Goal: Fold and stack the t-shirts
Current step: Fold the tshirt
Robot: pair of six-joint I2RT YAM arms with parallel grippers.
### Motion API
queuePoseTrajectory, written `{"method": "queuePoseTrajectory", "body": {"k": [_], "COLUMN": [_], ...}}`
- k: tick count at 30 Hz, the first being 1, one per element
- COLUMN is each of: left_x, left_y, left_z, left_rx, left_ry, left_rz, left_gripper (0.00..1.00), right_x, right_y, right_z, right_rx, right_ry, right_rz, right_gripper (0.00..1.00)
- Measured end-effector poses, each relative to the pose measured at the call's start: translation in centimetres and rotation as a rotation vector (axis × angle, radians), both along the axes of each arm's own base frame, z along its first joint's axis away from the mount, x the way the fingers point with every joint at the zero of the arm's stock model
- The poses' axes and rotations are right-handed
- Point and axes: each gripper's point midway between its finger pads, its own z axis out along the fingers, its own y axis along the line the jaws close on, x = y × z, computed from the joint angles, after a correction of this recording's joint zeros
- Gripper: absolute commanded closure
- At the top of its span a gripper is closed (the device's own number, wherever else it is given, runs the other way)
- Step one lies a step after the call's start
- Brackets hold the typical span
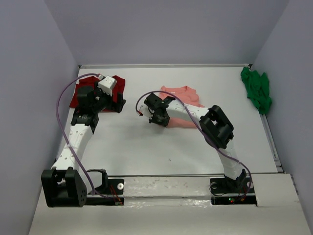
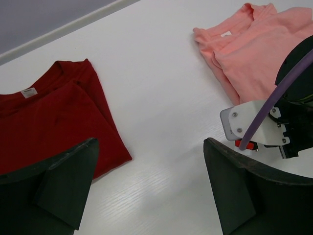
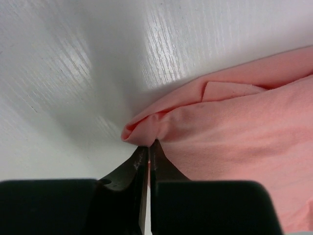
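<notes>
Left arm (image 1: 73,142) and right arm (image 1: 230,159): white links, black joints, black bases, purple cable (image 1: 61,120) along each (a screwed white wrist plate (image 2: 244,122) too). Left hand (image 2: 149,147) and right hand (image 3: 148,154) have black fingers.

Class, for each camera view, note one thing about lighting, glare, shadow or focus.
Top external: even light, soft shadows under the arms. Left wrist: the left fingers loom dark and featureless; the dark red shirt is sharp. Right wrist: streaky glare on the table, shadow beside the salmon-pink shirt.

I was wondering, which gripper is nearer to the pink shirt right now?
Right. The right gripper pinches the pink shirt at a folded edge; the left gripper hangs open by the red shirt, apart from the pink one.
</notes>
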Motion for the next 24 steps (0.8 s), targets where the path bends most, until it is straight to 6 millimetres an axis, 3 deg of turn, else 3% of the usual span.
{"method": "queuePoseTrajectory", "body": {"k": [9,19,24], "left_x": [0.7,1.3,1.1], "left_y": [-1.7,-5.6,-8.0], "left_z": [-3.9,-7.2,-9.5], "left_rx": [-0.125,-0.381,-0.491], "left_ry": [0.177,0.451,0.594], "left_rz": [-0.032,-0.148,-0.208], "left_gripper": [0.01,0.01,0.02], "right_x": [0.2,0.3,0.6], "right_y": [-1.4,-4.2,-4.7], "right_z": [0.9,6.3,7.0], "right_rx": [-0.027,0.003,0.009], "right_ry": [-0.068,-0.245,-0.286], "right_rz": [-0.016,-0.067,-0.081], "right_gripper": [1.00,1.00,1.00]}}
